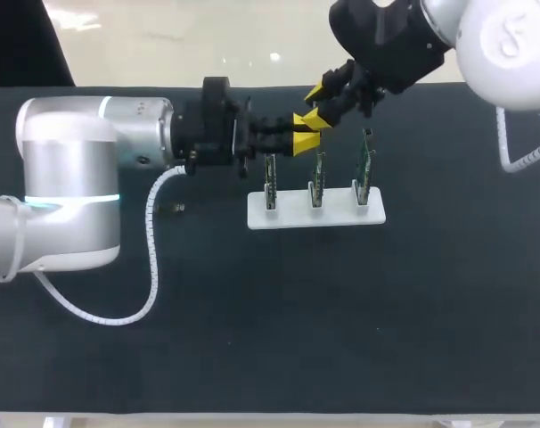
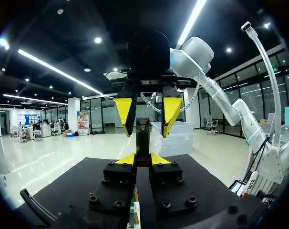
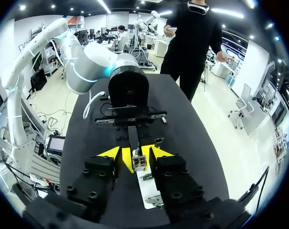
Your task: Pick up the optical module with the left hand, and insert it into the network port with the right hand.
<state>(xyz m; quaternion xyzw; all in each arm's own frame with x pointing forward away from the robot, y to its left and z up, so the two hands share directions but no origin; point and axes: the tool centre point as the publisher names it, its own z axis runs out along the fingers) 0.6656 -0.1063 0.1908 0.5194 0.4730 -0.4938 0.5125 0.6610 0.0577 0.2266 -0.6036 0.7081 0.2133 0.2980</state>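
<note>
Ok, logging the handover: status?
Left gripper shut on optical module. Right gripper open, fingers either side of it. Boards on white stand close by; nothing blocking.

Green boards (image 1: 366, 156), white stand (image 1: 292, 217), black table (image 1: 341, 321)

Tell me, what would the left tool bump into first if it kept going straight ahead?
Probably the right tool, facing it head-on around the module the left tool holds.

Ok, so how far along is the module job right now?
Pick-up looks done: the left gripper is shut on the optical module. The handover is in hand: the right gripper straddles its free end, fingers open. Still to do: grip it, take it over and insert it at the green boards standing in the white base.
</note>
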